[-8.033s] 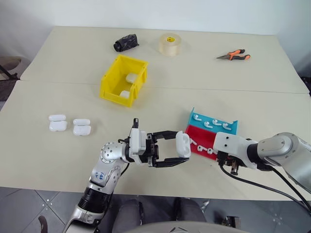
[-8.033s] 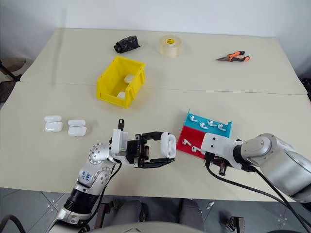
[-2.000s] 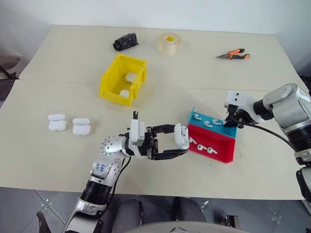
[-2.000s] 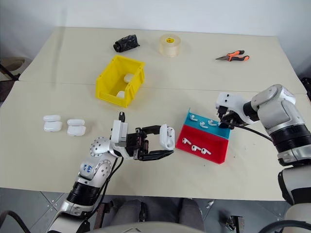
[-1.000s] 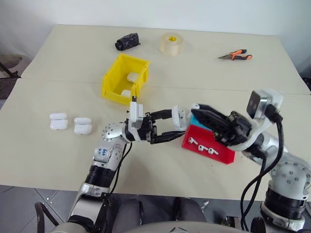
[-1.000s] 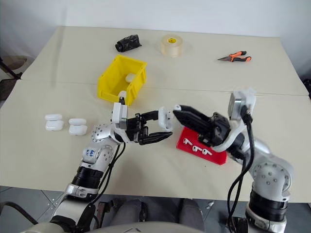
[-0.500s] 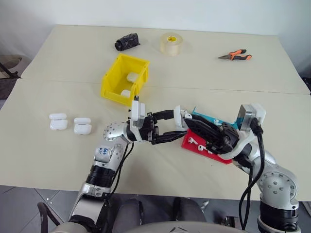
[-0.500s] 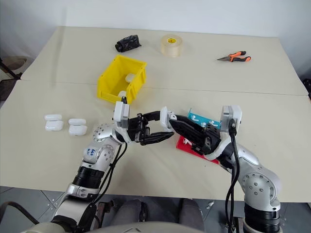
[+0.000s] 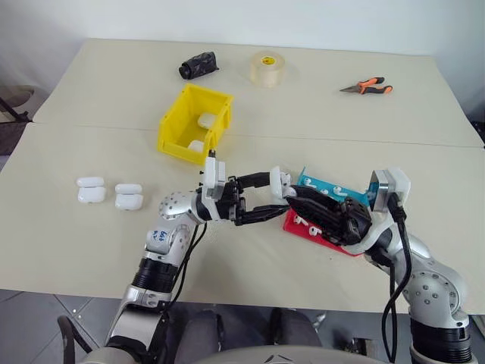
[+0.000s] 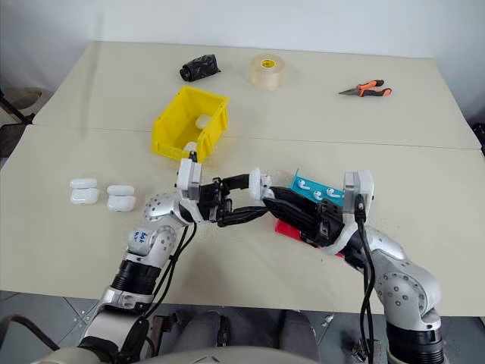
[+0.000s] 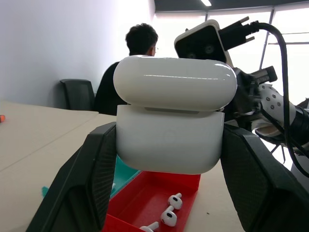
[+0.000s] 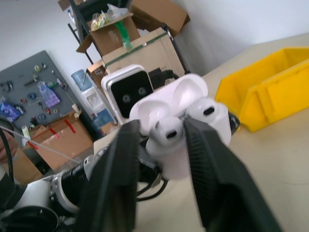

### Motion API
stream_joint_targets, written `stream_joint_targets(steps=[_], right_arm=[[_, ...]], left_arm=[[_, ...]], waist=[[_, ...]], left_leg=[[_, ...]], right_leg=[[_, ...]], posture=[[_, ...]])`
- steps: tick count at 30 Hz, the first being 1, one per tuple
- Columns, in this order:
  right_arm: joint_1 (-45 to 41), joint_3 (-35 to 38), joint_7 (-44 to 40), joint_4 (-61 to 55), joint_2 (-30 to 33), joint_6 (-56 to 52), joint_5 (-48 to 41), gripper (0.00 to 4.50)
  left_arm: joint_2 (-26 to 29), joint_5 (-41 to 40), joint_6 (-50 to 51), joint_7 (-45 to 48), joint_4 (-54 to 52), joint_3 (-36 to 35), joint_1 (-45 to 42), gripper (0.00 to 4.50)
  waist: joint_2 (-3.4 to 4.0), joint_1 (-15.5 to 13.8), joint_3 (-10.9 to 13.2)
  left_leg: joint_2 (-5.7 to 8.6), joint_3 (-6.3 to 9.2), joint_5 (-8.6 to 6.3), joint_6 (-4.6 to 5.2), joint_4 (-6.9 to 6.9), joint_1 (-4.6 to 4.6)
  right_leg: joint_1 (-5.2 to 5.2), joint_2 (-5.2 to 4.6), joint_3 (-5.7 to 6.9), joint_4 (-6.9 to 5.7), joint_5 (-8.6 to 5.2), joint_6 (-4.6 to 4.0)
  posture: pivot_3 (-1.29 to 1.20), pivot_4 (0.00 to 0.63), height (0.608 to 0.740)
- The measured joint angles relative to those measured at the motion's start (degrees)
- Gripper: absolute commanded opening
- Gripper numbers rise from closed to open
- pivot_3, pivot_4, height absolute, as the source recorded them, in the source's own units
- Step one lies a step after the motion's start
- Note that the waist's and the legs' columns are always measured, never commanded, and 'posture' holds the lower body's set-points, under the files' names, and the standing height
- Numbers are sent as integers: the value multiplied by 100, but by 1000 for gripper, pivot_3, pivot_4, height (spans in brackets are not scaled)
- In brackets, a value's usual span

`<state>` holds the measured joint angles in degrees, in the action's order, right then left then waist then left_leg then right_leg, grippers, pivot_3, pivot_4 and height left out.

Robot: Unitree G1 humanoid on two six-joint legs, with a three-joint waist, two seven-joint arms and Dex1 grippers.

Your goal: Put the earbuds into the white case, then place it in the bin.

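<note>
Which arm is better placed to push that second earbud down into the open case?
The right. Its claw holds an earbud at the open white case, beside one already seated. The left claw is shut on that case, so it can only steady it.

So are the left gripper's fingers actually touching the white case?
Touching. The left wrist view shows the black fingers pressed against both sides of the white case, no gap on either side.

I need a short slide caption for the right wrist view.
Right hand seats an earbud in the open white case; yellow bin behind.
</note>
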<state>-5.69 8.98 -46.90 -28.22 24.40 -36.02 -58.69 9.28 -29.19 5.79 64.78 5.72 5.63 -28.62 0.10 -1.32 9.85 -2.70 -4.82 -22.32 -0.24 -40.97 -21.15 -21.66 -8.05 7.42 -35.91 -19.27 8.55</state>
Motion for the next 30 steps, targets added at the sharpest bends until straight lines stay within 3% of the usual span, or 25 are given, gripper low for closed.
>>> stream_joint_targets(steps=[2,7,12,14,17,23,30], right_arm=[[-32,-15,-67,5,35,80,47,3023],[-63,46,-147,358,389,130,345,3023],[-44,133,-633,631,1235,336,934,1785],[-226,14,-812,661,1459,375,1208,1013],[-743,-190,-845,641,1473,315,1258,22],[-1595,-941,-499,533,1212,12,1537,22],[-1784,-1367,-256,537,1086,-284,1756,22]], left_arm=[[0,0,10,-30,0,-23,0,2812],[173,18,170,-25,-176,19,0,2812],[965,729,79,-208,-270,109,-16,2812],[1327,1251,-27,-236,-239,319,-148,2812],[1444,1681,-113,-313,-218,529,-516,2812],[1323,2009,24,-394,-204,924,-696,2812],[1343,2057,189,-423,-333,1086,-592,2812]], waist=[[0,-2,0],[0,-7,0],[0,5,0],[0,-2,0],[-1,-18,0],[-1,-1,0],[-1,-11,0]], left_leg=[[0,0,0,0,0,0],[3,3,0,0,0,0],[1,-1,0,0,4,4],[1,-2,0,0,3,2],[1,2,0,0,0,0],[1,7,0,0,5,-3],[1,8,0,0,1,-6]], right_leg=[[0,0,0,0,0,0],[3,-2,1,1,0,0],[2,-1,0,3,0,0],[2,0,0,4,0,0],[3,-1,2,4,0,0],[0,-1,12,3,0,0],[0,-2,12,2,0,0]], posture=[[0,150,740],[0,150,740],[0,150,740],[0,150,740],[0,150,740],[0,150,740],[0,150,740]])
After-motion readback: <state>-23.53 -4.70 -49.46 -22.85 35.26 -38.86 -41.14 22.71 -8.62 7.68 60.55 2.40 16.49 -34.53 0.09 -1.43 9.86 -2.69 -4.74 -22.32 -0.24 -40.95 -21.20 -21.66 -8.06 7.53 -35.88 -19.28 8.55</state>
